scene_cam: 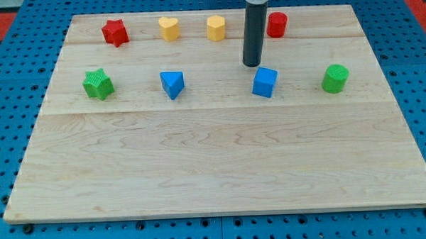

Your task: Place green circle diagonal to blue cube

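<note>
The green circle [334,79] is a short green cylinder at the view's right on the wooden board [214,162]. The blue cube [265,82] sits to its left in the same row, well apart from it. My tip [251,64] is the lower end of a dark rod, just above and slightly left of the blue cube, close to it. The tip is far to the left of the green circle.
A green star [98,84] and a blue triangle [172,84] lie in the same row to the left. Along the view's top are a red star [115,32], a yellow heart [168,27], a yellow block [216,27] and a red cylinder [277,24].
</note>
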Tool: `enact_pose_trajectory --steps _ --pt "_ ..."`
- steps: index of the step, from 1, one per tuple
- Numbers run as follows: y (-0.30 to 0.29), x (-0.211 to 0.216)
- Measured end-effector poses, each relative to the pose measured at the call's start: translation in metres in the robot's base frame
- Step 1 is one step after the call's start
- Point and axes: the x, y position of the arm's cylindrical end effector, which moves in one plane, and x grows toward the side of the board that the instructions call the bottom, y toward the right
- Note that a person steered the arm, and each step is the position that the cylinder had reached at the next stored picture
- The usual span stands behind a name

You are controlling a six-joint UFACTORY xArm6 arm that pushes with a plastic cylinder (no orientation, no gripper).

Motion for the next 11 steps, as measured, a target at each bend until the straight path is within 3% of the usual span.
enact_pose_trajectory --steps 6,7,8,9,10,11 --pt "-0.002 -0.002" --pt "0.035 -0.002" --pt "0.074 0.044" --pt "0.076 0.071" --pt "0.063 0.034" --pt "0.117 0.014"
